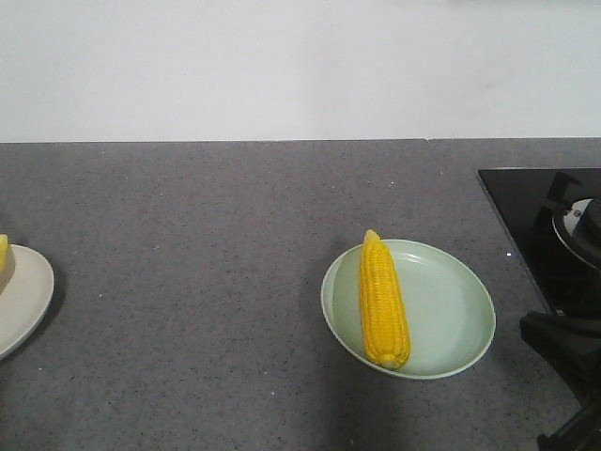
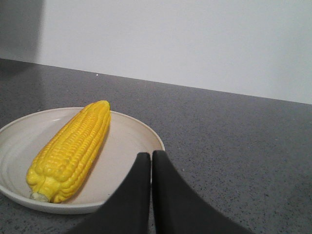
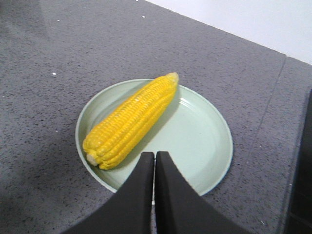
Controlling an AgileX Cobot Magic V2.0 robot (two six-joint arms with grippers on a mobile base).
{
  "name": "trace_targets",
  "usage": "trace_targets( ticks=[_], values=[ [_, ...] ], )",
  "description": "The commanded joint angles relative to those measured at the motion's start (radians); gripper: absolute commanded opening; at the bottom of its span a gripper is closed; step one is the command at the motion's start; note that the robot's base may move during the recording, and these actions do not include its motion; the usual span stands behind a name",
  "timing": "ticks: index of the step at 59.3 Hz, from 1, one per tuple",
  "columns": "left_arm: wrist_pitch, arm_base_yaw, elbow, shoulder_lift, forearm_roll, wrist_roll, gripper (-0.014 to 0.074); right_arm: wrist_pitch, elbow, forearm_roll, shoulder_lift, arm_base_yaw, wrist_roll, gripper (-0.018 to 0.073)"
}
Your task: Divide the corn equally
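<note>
Front view: one corn cob [image 1: 383, 301] on green plate [image 1: 451, 310]

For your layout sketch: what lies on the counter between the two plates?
Nothing: in the front view, bare grey counter separates the white plate from the green plate.

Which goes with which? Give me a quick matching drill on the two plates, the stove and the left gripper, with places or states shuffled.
Things:
1. Green plate
2. White plate
3. Stove
4. Left gripper

Places or states:
A. Black, at the counter's right edge
B. Shut, beside a cob
C. Cut off at the front view's left edge
D. Right of centre, with a cob along its left side

Pairs: 1-D, 2-C, 3-A, 4-B
</note>
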Motion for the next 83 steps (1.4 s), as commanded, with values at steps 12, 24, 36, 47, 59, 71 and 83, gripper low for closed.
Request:
trace_targets(
  ticks=[12,24,36,47,59,71,83],
  values=[
    [-0.078,0.001,0.012,-0.016,-0.001,-0.001,-0.0007,-0.131,0.078,-0.301,-0.168,-0.007,0.435,-0.0006],
    [-0.078,0.001,0.012,-0.016,-0.001,-0.001,-0.0007,-0.231,0.299,-0.449,-0.369,-0.007,0.688,-0.0006],
    [-0.078,0.001,0.012,-0.016,-0.001,-0.001,-0.0007,-0.262,0.407,-0.552,-0.533,-0.007,0.816,-0.0006],
    [-0.078,0.001,0.012,-0.016,-0.001,-0.001,-0.0007,-0.402,0.511,-0.615,-0.602,-0.007,0.929,-0.0006],
    [-0.078,0.001,0.012,-0.016,-0.001,-0.001,-0.0007,-0.428,0.508,-0.654,-0.601,-0.007,0.939,-0.0006],
    [-0.078,0.001,0.012,-0.016,-0.001,-0.001,-0.0007,-0.524,0.508,-0.654,-0.601,-0.007,0.938,-0.0006],
    [-0.078,0.001,0.012,-0.016,-0.001,-0.001,-0.0007,-0.543,0.508,-0.655,-0.601,-0.007,0.935,-0.0006]
  ],
)
